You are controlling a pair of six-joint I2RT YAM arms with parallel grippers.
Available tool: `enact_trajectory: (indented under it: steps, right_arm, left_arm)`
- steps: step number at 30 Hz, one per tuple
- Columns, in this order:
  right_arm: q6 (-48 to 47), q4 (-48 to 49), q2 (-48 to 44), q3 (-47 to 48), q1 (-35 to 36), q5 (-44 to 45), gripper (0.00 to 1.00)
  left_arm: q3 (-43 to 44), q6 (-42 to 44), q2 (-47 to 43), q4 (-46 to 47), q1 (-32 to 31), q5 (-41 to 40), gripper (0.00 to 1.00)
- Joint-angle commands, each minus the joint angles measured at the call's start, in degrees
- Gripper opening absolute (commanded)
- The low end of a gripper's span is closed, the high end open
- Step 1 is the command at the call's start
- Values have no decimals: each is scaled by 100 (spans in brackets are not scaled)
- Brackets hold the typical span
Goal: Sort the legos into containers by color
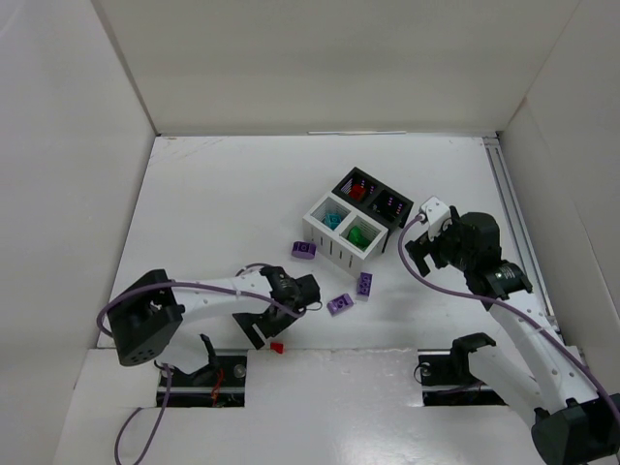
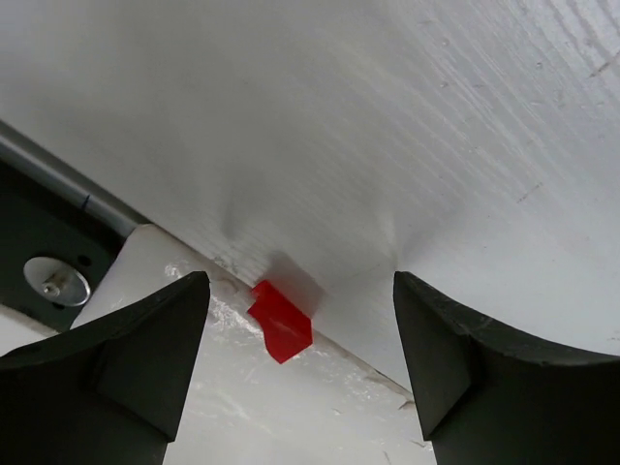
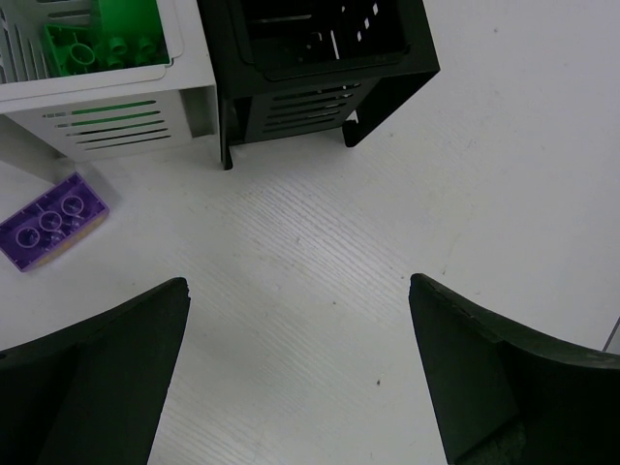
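The containers (image 1: 341,245) form a 2x2 block right of the table's middle. Teal legos (image 1: 332,220) and green legos (image 1: 361,235) fill the white bins, and red legos (image 1: 356,189) lie in one black bin. Three purple legos (image 1: 303,250) (image 1: 364,284) (image 1: 339,304) lie loose in front. A small red lego (image 1: 277,346) (image 2: 281,320) sits at the table's near edge. My left gripper (image 1: 267,335) (image 2: 300,291) is open just above it, one finger on each side, not touching. My right gripper (image 1: 421,254) (image 3: 298,283) is open over bare table beside the black bin (image 3: 320,48).
White walls enclose the table on three sides. A metal rail (image 1: 511,213) runs along the right edge. In the right wrist view a purple lego (image 3: 53,221) lies left of the gripper, below the white bin of green legos (image 3: 107,39). A raised ledge (image 2: 242,407) borders the red lego.
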Motion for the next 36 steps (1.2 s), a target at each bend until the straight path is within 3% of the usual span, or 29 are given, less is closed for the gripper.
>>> enact_trajectory:
  steps: [1,7,13,16,22,25,28,36]
  right_arm:
    - [29,289,-34,-62,48,-117,100]
    - [29,289,-34,-62,48,-117,100]
    - [29,289,18,-62,48,-170,100]
    - [-23,289,19,-62,48,-222,100]
    - [-23,341,19,-62,48,-223,100]
    - [-23,341,19,-62,48,-223,100]
    - [-23,341,19,-62,48,-223,100]
    - [-23,341,-34,-62,48,-223,100]
  left_arm:
    - [384,-329,98,-987,-35,55,74]
    - [-204,-329,-67,-13,-35,531,74]
    - [-318,-645,-7,251,-192,531,64]
    - [-266,-540,230,691,-193,610,52]
    - [-37,-539,696,454,-527,803,40]
    - [15,-539,697,594,-527,804,26]
    - [278,-426,749,674,-527,655,16]
    - [1605,163,1031,-64,-141,-704,11]
